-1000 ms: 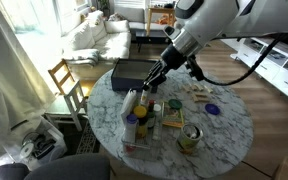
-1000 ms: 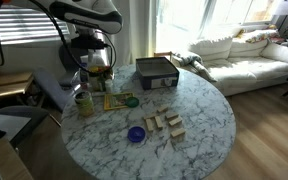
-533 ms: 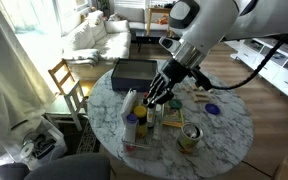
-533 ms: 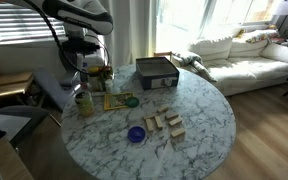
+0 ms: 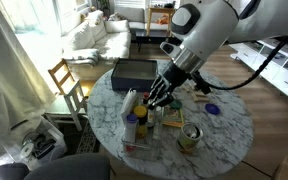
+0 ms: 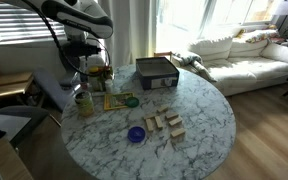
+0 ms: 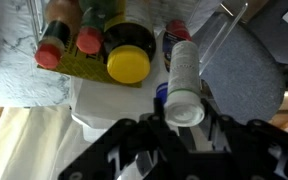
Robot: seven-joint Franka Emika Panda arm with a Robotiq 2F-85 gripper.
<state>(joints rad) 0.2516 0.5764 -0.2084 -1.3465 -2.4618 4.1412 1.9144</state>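
Note:
In the wrist view my gripper [image 7: 184, 118] is shut on a white bottle [image 7: 185, 72] with a white cap and a green band, and the cap faces the camera. Just beyond it is a cluster of condiments: a jar with a yellow lid [image 7: 129, 63] and two red-capped bottles [image 7: 50, 55], all on a pale holder [image 7: 94, 108]. In an exterior view the gripper [image 5: 156, 97] hangs low over the same cluster [image 5: 139, 118] on the round marble table [image 5: 229, 130]. The held bottle is hard to make out there.
A dark box [image 5: 134, 72] sits at the table's far side. A tin can [image 5: 190, 138] and a blue dish [image 5: 212, 109] lie nearby. Wooden blocks [image 6: 166, 123], a green lid [image 6: 132, 100] and a yellow card [image 6: 115, 101] lie further along. A wooden chair [image 5: 66, 85] stands beside the table.
Over the last second the arm came down and forward a little, close to the condiment cluster. It has kept moving in the last half second, and the jaws have stayed as they were.

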